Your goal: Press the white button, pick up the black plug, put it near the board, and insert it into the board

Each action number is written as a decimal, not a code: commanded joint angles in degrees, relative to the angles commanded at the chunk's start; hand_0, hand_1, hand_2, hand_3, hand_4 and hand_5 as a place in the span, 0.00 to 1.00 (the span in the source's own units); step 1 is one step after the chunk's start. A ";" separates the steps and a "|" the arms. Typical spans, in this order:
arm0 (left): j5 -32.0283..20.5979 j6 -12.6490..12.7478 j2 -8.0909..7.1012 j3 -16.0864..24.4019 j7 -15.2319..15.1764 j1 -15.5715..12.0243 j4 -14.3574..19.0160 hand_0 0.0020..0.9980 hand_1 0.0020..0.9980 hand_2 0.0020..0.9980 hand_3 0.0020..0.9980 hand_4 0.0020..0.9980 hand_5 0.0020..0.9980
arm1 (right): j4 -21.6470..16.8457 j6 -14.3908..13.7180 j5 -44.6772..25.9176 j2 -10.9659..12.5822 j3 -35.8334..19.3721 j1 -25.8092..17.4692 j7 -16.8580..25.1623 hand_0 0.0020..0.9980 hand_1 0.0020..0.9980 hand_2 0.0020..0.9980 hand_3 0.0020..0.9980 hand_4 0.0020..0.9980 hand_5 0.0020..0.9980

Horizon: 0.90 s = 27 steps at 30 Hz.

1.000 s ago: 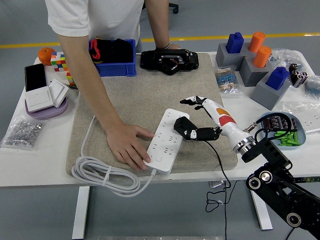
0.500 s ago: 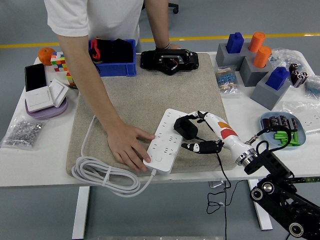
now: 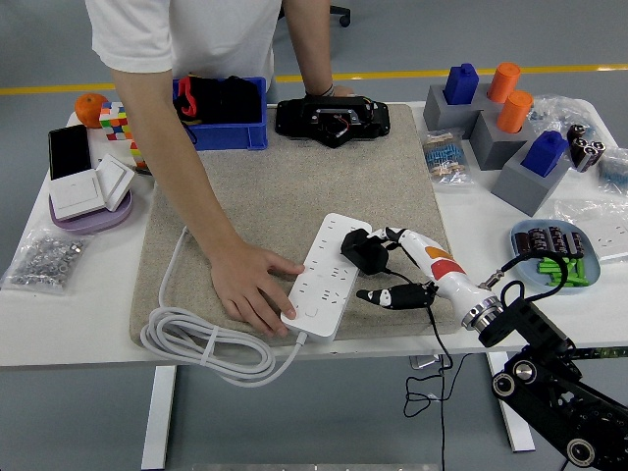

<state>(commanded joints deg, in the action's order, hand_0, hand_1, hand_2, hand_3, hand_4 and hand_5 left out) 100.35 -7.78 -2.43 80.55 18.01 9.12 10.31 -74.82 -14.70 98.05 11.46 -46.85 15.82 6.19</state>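
On the beige mat: right hand at the white power strip.
Fingers touch the black plug at the strip's right edge; a person's hand presses the strip's left side.

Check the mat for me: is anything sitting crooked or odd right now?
The white power strip lies diagonally on the mat, and a person's hand rests against its near end. The black plug, touched by the right hand, sits tilted at the strip's right edge, not seated. Nothing looks spilled or damaged.
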 joint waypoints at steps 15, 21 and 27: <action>-0.37 0.06 0.04 -0.08 0.02 0.08 0.00 0.69 0.63 0.61 0.63 0.53 0.18 | 1.25 0.42 -0.54 -1.41 2.35 1.89 -0.27 0.72 0.74 0.70 0.66 0.96 0.21; -0.45 0.07 0.02 -0.07 0.04 0.16 0.00 0.69 0.63 0.61 0.63 0.53 0.18 | 1.70 0.51 -0.71 -1.89 3.14 3.11 -0.22 0.73 0.74 0.70 0.67 0.96 0.22; -0.58 0.08 -0.06 -0.12 0.03 0.32 0.00 0.69 0.63 0.61 0.63 0.53 0.18 | 2.29 0.57 -0.89 -1.89 3.94 4.43 -0.20 0.72 0.74 0.69 0.67 0.96 0.22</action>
<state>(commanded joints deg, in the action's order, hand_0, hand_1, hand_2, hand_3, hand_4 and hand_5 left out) 99.77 -7.71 -2.50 80.42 18.04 9.45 10.31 -72.54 -14.14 97.16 9.57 -42.90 20.24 5.99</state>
